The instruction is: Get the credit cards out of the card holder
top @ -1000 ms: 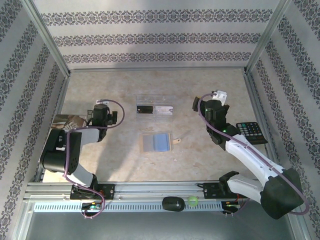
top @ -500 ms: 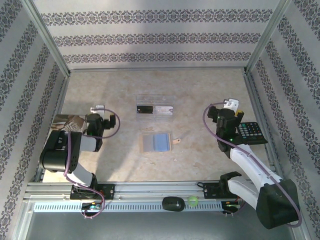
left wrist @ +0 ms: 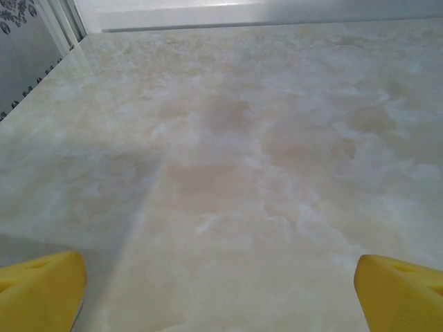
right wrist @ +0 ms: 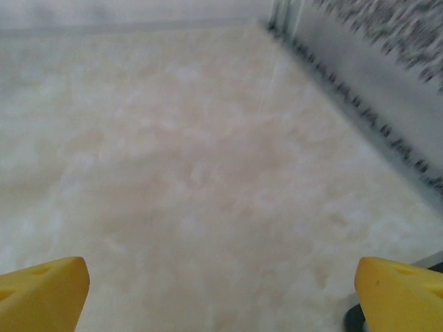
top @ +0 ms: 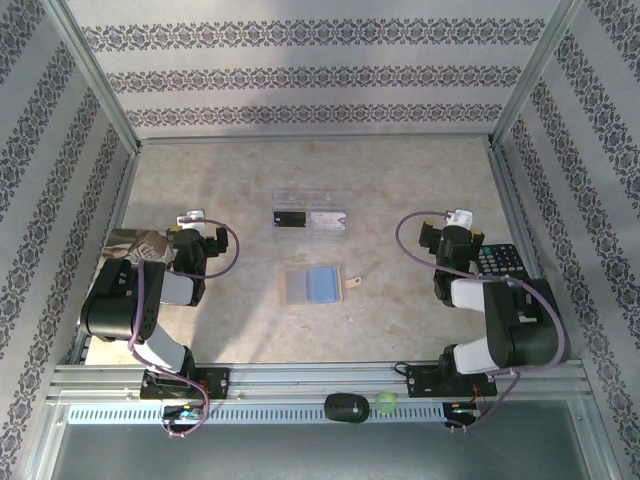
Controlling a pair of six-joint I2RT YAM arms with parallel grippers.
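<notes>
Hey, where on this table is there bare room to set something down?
Widest: the far strip between the clear tray and the back wall. Also open: between the card holder and the left gripper, between it and the right gripper, and the near strip before the rail. Crowded: the left edge with the booklet, the right edge with the calculator.

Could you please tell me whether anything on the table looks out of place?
Nothing looks spilled or damaged. The card holder lies open and flat mid-table, its tab sticking out to the right; the black card and pale card sit side by side at the clear tray beyond it.
</notes>
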